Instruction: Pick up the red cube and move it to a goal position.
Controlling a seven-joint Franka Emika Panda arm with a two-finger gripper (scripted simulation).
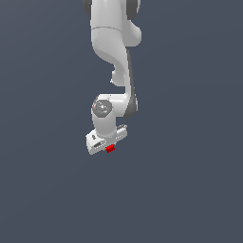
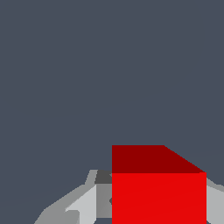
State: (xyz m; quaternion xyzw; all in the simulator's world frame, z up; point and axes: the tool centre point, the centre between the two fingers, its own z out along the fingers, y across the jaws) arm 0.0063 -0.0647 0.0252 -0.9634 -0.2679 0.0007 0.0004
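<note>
The red cube (image 1: 110, 148) is tiny and bright red, and sits right at the tip of my white gripper (image 1: 109, 145) near the middle of the exterior view. In the wrist view the red cube (image 2: 158, 197) fills the space between my grey fingers (image 2: 85, 204), with one finger against each side of it. The gripper is shut on the cube. No goal marker shows in either view.
The white arm (image 1: 114, 42) reaches down from the top of the exterior view to the hand. Everything around it is a plain dark grey-blue surface (image 1: 190, 180) with no other objects or edges in view.
</note>
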